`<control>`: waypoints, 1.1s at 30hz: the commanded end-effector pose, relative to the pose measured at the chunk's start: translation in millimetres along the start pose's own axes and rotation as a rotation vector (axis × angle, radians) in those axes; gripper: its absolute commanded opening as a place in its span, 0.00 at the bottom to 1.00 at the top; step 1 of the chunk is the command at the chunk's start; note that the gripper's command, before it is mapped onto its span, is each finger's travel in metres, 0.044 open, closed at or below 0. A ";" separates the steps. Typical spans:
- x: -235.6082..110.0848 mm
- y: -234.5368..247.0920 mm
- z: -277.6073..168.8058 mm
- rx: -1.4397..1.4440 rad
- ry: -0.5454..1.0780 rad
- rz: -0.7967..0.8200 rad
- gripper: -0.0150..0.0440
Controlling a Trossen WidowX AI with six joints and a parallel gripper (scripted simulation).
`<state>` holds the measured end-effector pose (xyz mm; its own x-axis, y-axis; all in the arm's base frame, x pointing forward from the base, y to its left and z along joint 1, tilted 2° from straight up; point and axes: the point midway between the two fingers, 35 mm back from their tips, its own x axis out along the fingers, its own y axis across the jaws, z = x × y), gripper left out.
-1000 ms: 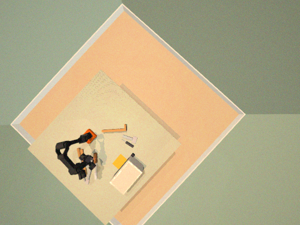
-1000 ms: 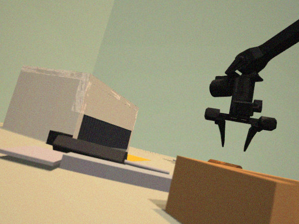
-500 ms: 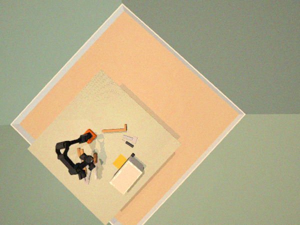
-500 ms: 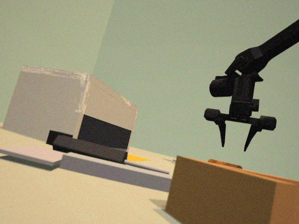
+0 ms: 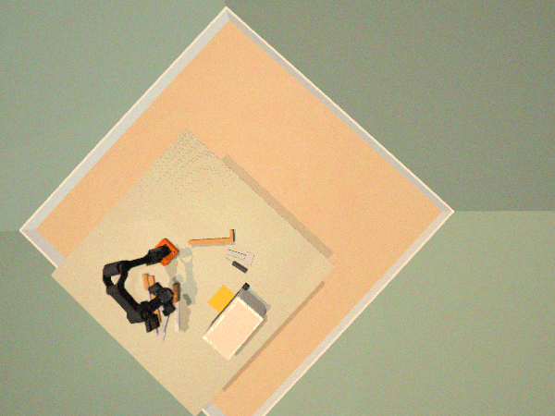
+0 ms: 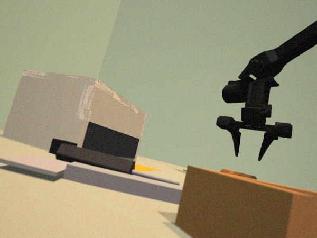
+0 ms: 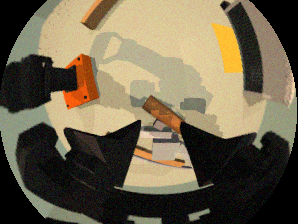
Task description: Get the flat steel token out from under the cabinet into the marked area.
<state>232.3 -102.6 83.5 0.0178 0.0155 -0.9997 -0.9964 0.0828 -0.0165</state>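
Note:
My gripper (image 5: 166, 296) (image 6: 248, 157) (image 7: 161, 124) is open and empty, hanging above the table to the left of the cabinet. Below it lie orange-handled tools with pale shafts (image 5: 176, 300) (image 7: 162, 112); one handle sits between my fingertips in the wrist view. The pale cabinet (image 5: 233, 325) (image 6: 66, 106) stands on the table with a dark slot low on its front (image 6: 111, 141) (image 7: 246, 36). The yellow marked area (image 5: 221, 298) (image 6: 143, 167) (image 7: 228, 46) lies in front of it. The steel token is not visible in any view.
An orange L-shaped tool (image 5: 213, 240) lies beyond the marked area. A pale flat tool (image 5: 240, 255) and a small dark tool (image 5: 238, 265) lie beside it. The arm's orange base (image 5: 166, 251) (image 7: 83, 83) is to the left. An orange block fills the side view's foreground.

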 end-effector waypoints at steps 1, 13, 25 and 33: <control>-0.3 0.0 0.0 0.036 0.000 0.000 0.71; -0.3 0.0 0.0 0.131 0.000 0.000 0.71; -0.3 0.0 -0.1 0.226 0.000 0.000 0.71; -0.3 0.0 -0.1 0.290 0.000 0.000 0.71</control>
<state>232.3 -102.6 83.6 0.0179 0.0155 -0.9997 -0.9412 0.3377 -0.0116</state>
